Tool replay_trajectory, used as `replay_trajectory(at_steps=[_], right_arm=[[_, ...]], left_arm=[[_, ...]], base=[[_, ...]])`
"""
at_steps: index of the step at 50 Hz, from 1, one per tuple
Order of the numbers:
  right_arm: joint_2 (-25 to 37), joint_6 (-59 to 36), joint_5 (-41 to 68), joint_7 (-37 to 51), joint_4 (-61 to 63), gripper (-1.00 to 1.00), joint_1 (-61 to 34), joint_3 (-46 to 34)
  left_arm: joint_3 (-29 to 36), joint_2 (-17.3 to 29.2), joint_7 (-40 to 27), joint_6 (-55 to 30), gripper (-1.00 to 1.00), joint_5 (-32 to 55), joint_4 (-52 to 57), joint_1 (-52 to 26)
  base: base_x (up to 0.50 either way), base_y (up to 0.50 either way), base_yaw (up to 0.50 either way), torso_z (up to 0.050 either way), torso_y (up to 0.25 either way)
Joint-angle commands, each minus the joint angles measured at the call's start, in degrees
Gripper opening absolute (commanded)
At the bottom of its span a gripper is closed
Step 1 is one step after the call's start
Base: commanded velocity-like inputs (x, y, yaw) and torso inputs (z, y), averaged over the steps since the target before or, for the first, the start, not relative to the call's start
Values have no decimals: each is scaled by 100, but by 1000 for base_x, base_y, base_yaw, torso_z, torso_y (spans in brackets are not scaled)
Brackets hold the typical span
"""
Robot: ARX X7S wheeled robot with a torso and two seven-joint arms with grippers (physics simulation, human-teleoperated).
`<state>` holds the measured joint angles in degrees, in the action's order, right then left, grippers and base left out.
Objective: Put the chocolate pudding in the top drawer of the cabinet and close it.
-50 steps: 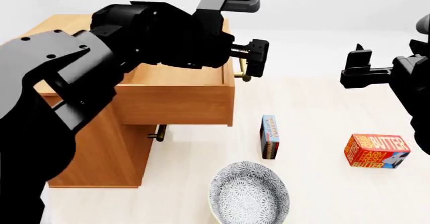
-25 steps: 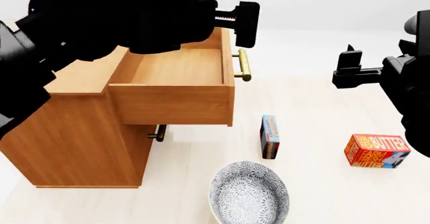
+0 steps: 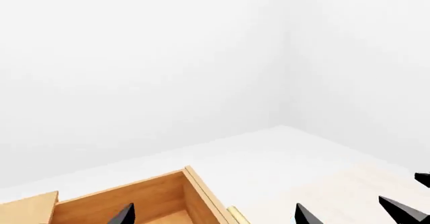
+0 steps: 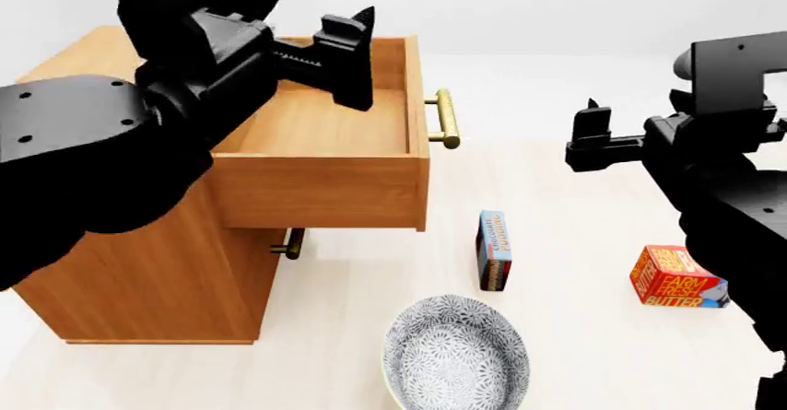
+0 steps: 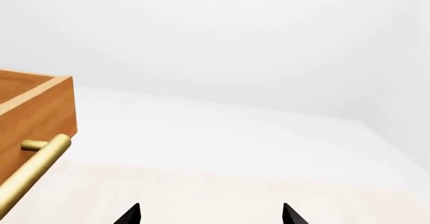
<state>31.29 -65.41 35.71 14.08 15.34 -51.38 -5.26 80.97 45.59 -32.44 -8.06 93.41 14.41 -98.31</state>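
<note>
Boxy orange-brown wooden cabinet (image 4: 147,263) stands at the left of the pale floor; its top drawer (image 4: 323,189) of the same wood is pulled out toward the right, open, and we see bare boards inside; horizontal brass bar handle (image 4: 448,118) on its right face; smaller brass handle of the lower drawer (image 4: 293,242) peeks out beneath

Small thin chocolate pudding box (image 4: 495,250), light blue edge up with red and dark brown faces, stands on its narrow edge on the floor, right of the drawer and apart from it; not in the drawer

Our black left gripper (image 4: 348,46) hangs over the open drawer, fingers spread, nothing between them; our black right gripper (image 4: 592,138) is raised at the right, well clear of the pudding; its wrist view shows two fingertips (image 5: 131,215) parted, empty

Red-orange butter box (image 4: 676,279) lies at near right, partly behind the right arm; blue-patterned round bowl (image 4: 455,353) sits near, just below the pudding
</note>
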Motion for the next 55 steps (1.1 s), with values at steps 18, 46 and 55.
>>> replay_trajectory(at_steps=[18,46,55], right_arm=[[-796,1223,-513,-827,-2544,100,-369,-917],[-2155,2900,-1155,-2062,-8072,100,-2209,-1521],[-2393,3458,-1384,-2275,-9019,100,-2389,-1493]], left_arm=[[-226,1936,-498,1130,100,-1014,2057,762],[-232,2792,-441,1817,100,-1236,2667,1291],[-225,2874,-364,1901,100,-1204,2714,1372]], base=[[0,0,0,0,0],[0,0,0,0,0],[0,0,0,0,0]])
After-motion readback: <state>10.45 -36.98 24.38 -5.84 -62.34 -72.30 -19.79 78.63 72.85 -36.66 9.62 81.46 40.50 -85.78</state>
